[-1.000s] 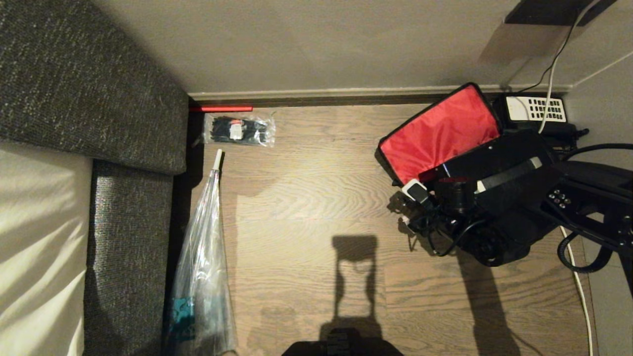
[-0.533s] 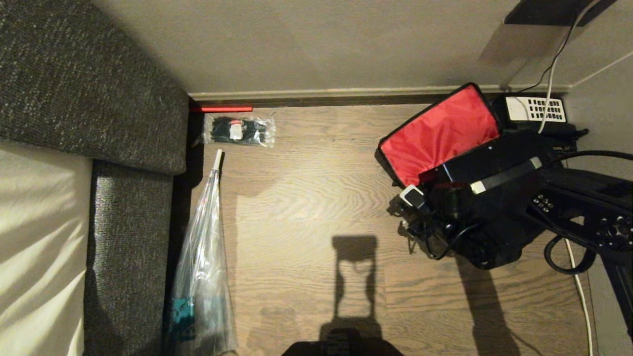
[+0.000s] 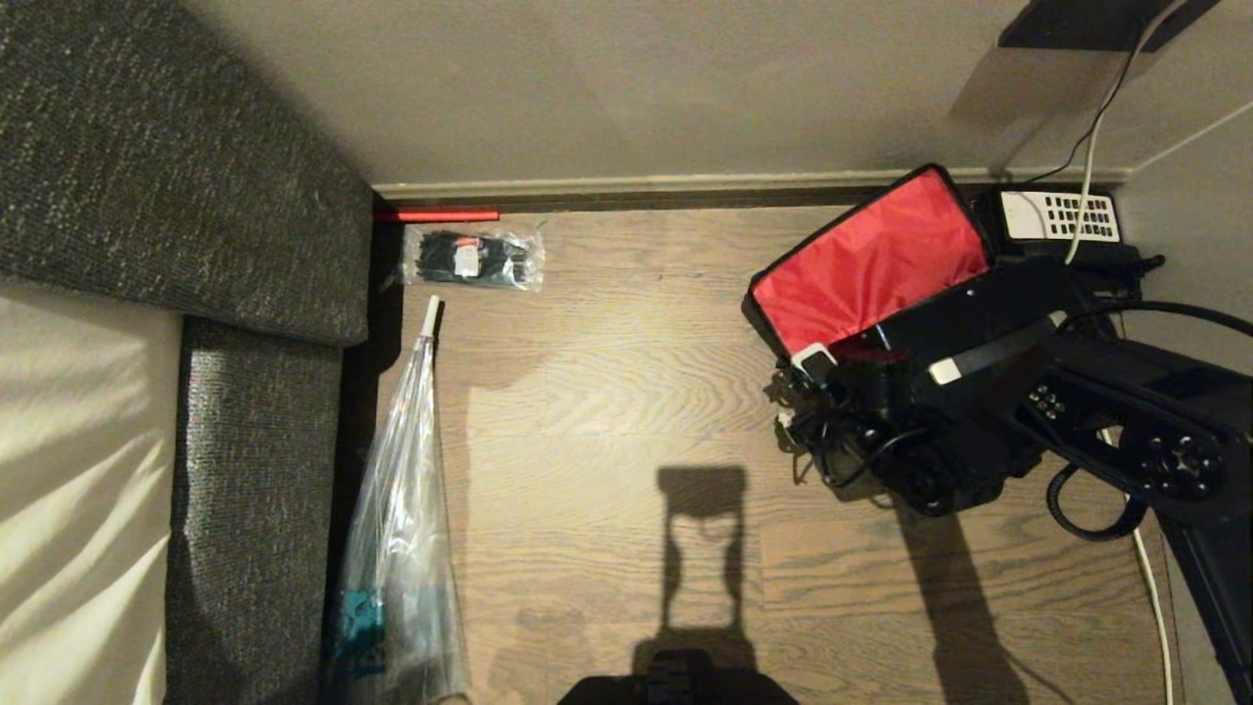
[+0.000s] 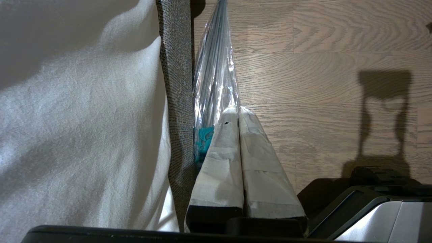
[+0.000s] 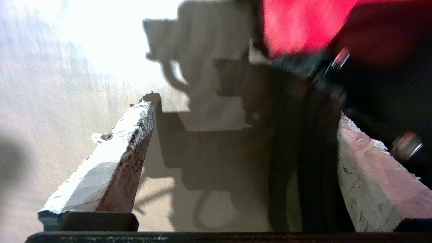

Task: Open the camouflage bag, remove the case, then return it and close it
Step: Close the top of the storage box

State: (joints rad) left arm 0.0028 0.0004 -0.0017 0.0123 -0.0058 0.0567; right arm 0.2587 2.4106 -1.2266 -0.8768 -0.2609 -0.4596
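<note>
Head view: the camouflage bag point(image 3: 871, 264) sits on the wooden floor point(image 3: 626, 392) at the far right, close to the baseboard, its lid thrown back so the bright red lining faces up. The case point(image 3: 969, 318), a black box with a handle on pale end mounts, lies tilted at the near edge of the red lining; how deep it sits in the bag cannot be told. The right arm point(image 3: 1126, 431) reaches in from the right edge, and its wrist and cabling cover the bag's near side. A black desk telephone point(image 3: 1062, 217) with a white keypad stands just beyond the bag against the wall. Far left, a grey sofa point(image 3: 196, 196) runs along the floor, with a folded clear umbrella point(image 3: 406, 509) lying beside it and a small plastic packet point(image 3: 475, 258) near the baseboard.

Left wrist view: the left gripper point(image 4: 238, 111) hangs over the floor next to the sofa edge and the umbrella point(image 4: 214, 77), its taped jaws pressed together on nothing.

Right wrist view: the right gripper point(image 5: 246, 114) has its jaws spread wide. A black strap or edge of the bag point(image 5: 303, 162) runs between them, close to one finger, not pinched. Red lining point(image 5: 297, 23) shows beyond, blurred.
</note>
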